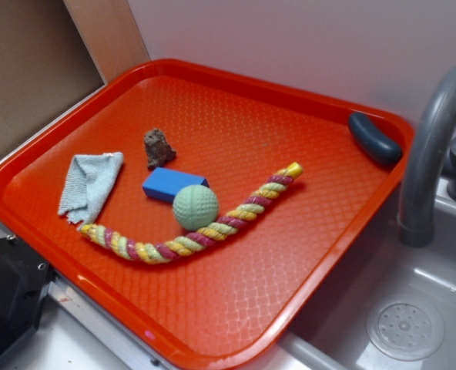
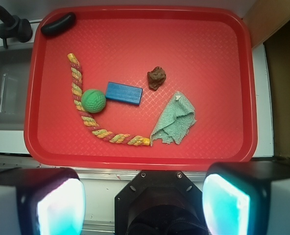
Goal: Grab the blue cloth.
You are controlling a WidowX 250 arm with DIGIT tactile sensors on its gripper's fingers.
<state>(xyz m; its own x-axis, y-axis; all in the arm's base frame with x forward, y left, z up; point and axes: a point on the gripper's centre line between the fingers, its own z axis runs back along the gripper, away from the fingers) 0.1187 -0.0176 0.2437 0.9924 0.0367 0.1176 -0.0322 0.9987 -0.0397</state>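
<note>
Orange-red tray (image 1: 305, 270) sits beside a grey sink (image 1: 413, 324) with a curved faucet (image 1: 428, 154); pale wall behind, wooden panel (image 1: 108, 31) at one corner.

On tray: blue cloth (image 1: 89, 185), crumpled, near the tray edge, its lower corner just beside one end of the braided rope (image 1: 205, 231). Green ball (image 1: 196, 206) touches the rope's curve; blue block (image 1: 172, 185) just beside ball. Brown lump (image 1: 158, 148) near the block. Dark curved piece (image 1: 374, 139) lies in a far corner.

End effector (image 2: 144, 208) high above tray edge, fingers (image 2: 59, 208) wide apart, empty, clear of cloth.
</note>
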